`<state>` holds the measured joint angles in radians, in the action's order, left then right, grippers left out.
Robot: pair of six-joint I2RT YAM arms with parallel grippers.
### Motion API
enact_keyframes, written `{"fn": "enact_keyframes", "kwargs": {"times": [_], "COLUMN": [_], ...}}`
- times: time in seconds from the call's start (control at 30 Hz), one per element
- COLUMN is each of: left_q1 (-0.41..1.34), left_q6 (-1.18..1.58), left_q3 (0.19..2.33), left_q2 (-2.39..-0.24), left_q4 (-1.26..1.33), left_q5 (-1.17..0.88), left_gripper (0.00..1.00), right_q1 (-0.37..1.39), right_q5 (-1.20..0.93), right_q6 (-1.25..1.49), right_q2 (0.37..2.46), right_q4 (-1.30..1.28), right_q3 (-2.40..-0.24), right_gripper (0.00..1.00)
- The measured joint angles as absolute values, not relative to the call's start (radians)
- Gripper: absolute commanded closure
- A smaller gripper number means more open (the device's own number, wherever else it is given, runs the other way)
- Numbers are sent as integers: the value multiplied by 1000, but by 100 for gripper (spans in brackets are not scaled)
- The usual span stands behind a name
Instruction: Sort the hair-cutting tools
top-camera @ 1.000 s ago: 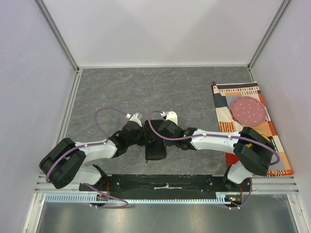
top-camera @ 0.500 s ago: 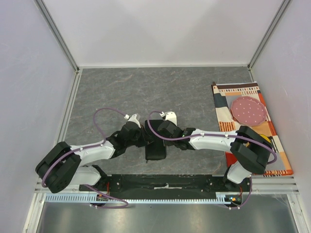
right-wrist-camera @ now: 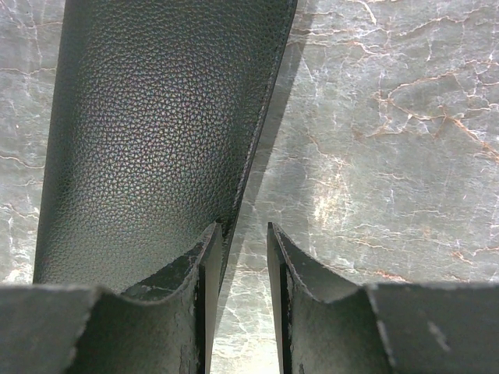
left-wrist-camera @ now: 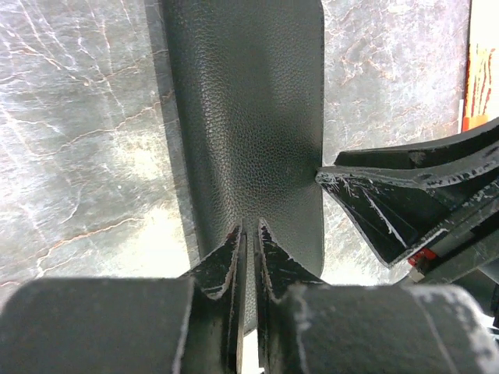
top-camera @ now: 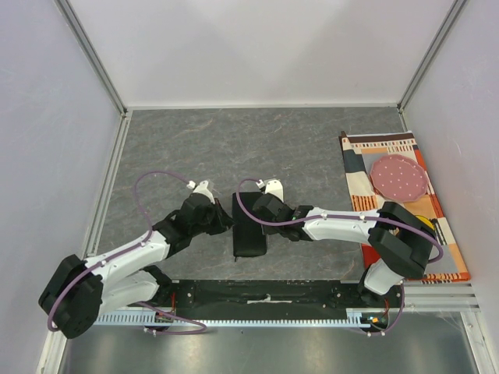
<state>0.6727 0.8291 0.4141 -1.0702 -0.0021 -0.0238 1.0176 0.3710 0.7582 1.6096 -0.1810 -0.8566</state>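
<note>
Hair-cutting tools: out of sight in all three views, so I cannot tell where they lie.
Pouch (top-camera: 249, 230): black, grained, lying on the grey desk (top-camera: 234, 148), right between the two arms.
Left gripper (left-wrist-camera: 248, 230): clenched to a sliver at the pouch's left edge; can't tell if it pinches it.
Right gripper (right-wrist-camera: 243, 230): jaws parted, straddling the pouch's right edge, one finger touching it.
</note>
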Motion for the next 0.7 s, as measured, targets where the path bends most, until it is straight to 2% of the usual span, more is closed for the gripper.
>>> {"fn": "enact_keyframes", "kwargs": {"times": [0.03,0.07,0.13,0.33,0.53,0.6,0.63,0.7], "left_q1": [670,668,662,613,586,573,567,556], "left_q6": [826,823,818,815,814,813,813,808], "left_q3": [414,414,414,413,371,353,345,334], "left_q2": [-1051,-1034,-1008,-991,-997,-1011,-1017,-1031], "left_q4": [-18,-30,-51,-109,-80,-58,-46,-28], "left_q5": [-20,-15,-2,11,-20,-40,-53,-71], "left_gripper": [91,96,98,78,71,65,53,40], "right_q1": [1018,1018,1018,1018,1018,1018,1018,1018], "right_q5": [371,371,371,364,364,364,364,364], "right_q6": [758,758,758,757,755,755,754,754], "right_q2": [1610,1610,1610,1610,1609,1608,1607,1605], "right_q4": [-180,-179,-176,-172,-165,-160,-159,-154], "right_q3": [-856,-855,-854,-851,-847,-845,-843,-840], "right_gripper": [62,63,63,63,63,62,62,62]}}
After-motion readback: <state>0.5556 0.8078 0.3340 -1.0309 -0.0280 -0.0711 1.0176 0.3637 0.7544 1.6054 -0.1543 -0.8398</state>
